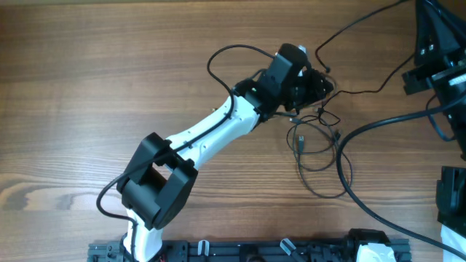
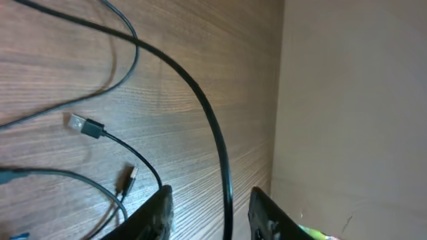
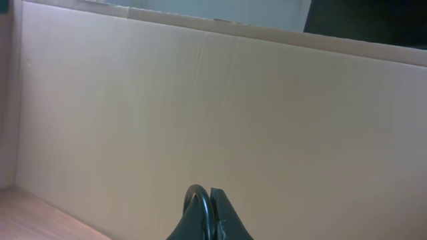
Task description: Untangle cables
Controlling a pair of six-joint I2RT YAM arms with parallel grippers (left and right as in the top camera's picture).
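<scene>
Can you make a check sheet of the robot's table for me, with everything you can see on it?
Surface: wooden table.
Job's things: thin black cables looped together near the middle; a USB plug lies flat.
Clutter: nothing seen.
Grippers: left gripper open, a cord in its gap; right gripper shut, empty.
Cables: one thick robot cable curves past the bundle.
Surroundings: plain beige board beside the table.

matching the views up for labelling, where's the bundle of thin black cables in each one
Overhead: the thin black cables lie right of centre, just below the left tool.
Left wrist: loose strands cross the left half, one ending in a silver plug.
Right wrist: not in it.
Shared landmark: the brown wood-grain table.
</scene>
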